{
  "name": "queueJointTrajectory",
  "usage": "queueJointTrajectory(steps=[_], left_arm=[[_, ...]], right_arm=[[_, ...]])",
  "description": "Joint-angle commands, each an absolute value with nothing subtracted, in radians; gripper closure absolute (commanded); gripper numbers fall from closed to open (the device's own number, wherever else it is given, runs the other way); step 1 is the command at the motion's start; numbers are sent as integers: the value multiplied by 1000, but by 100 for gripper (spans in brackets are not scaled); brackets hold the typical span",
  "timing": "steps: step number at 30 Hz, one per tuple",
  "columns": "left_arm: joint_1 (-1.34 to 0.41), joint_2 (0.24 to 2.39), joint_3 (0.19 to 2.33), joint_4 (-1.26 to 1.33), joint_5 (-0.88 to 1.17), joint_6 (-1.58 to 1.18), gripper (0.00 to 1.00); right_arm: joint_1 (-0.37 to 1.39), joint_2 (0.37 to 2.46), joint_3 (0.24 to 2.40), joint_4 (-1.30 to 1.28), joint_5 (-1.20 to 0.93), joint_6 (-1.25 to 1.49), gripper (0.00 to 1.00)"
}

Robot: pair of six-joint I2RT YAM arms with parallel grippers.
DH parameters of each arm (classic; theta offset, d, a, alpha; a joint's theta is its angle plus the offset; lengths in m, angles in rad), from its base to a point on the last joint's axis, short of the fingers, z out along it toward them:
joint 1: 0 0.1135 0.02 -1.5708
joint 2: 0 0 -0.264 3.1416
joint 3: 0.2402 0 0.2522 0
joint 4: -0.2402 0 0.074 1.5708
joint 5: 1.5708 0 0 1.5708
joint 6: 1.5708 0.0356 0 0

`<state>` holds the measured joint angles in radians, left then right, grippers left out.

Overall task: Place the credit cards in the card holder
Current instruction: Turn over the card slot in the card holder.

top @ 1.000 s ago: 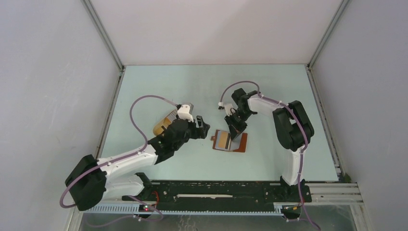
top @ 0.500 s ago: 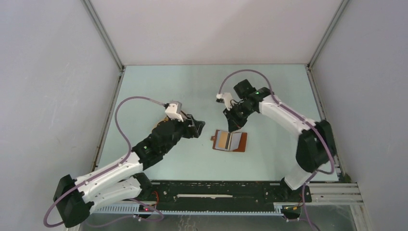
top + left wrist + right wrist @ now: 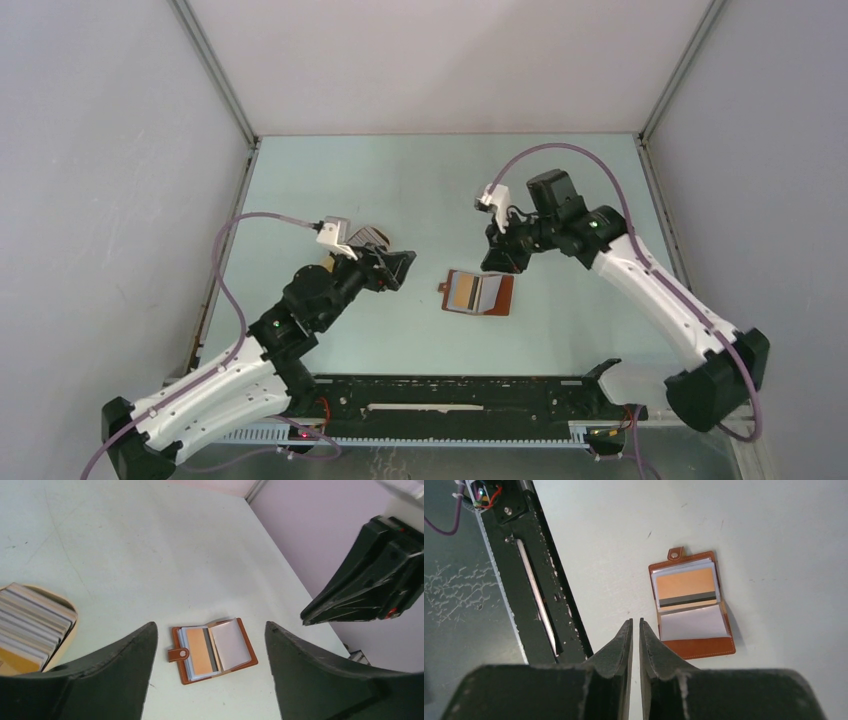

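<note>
While the card holder [image 3: 479,293] lies open mid-worktop [image 3: 400,180], one orange card [image 3: 685,583] already sits inside.
Left jaws stand wide and empty near the credit cards [image 3: 30,620] in the tan tray [image 3: 71,628]; right jaws, parted by a slit, hold nothing. Best to pinch one single card by its edge.

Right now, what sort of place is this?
Likely a lab robot test cell: a pale table walled by plain grey panels, left arm and right arm based at its near edge, a card holder staged centrally.

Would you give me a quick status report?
Left gripper open, right gripper barely open, both empty. Card holder lies open, orange card inside; other credit cards in tray. Nothing obstructing.
</note>
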<state>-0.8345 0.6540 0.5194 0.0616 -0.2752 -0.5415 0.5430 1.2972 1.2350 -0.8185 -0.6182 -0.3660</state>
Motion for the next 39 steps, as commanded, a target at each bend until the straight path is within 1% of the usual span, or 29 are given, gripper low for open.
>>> queueJointTrajectory(steps=[1,2,3,4,5,6,7,8,10,12,13,15,18,19,22,25,29,33,39], left_arm=[[-831,668,479,171,-211,-532,10],[-831,675,468,196,-214,-546,3],[-830,682,453,225,-209,-559,1],[-828,689,444,254,-199,-567,0],[-828,699,437,275,-187,-575,0],[-826,708,434,300,-166,-578,0],[-826,722,436,315,-142,-577,0],[-825,740,442,328,-113,-577,0],[-826,790,455,331,-75,-580,4],[-827,842,462,326,-61,-590,14],[-826,867,460,331,-54,-600,20],[-825,914,462,354,-32,-619,29],[-825,993,467,390,-28,-660,40],[-825,1027,472,403,-24,-674,43],[-824,1151,505,431,-12,-684,51],[-825,1255,542,452,-31,-677,58],[-825,1374,598,480,-33,-676,64],[-826,1453,630,490,-40,-693,64],[-838,1499,637,507,-59,-690,62]], right_arm=[[530,1132,1195,-691,-642,-381,83],[527,1098,1170,-656,-638,-384,83],[526,1061,1139,-614,-635,-380,83],[526,1030,1106,-567,-635,-370,81],[526,1010,1071,-520,-638,-363,76],[532,1006,1041,-484,-635,-356,65],[557,1020,1017,-460,-620,-365,58],[589,1057,1016,-470,-576,-393,58],[623,1161,1064,-555,-523,-422,63],[610,1260,1123,-640,-569,-406,76],[588,1296,1132,-668,-644,-397,79],[528,1338,1120,-664,-725,-368,86],[425,1422,1104,-653,-781,-322,96],[397,1451,1104,-655,-806,-309,98],[353,1514,1102,-646,-811,-273,100],[363,1550,1098,-619,-788,-242,100],[387,1608,1098,-597,-747,-203,100],[404,1686,1112,-607,-721,-184,100],[412,1775,1145,-645,-666,-187,100]])
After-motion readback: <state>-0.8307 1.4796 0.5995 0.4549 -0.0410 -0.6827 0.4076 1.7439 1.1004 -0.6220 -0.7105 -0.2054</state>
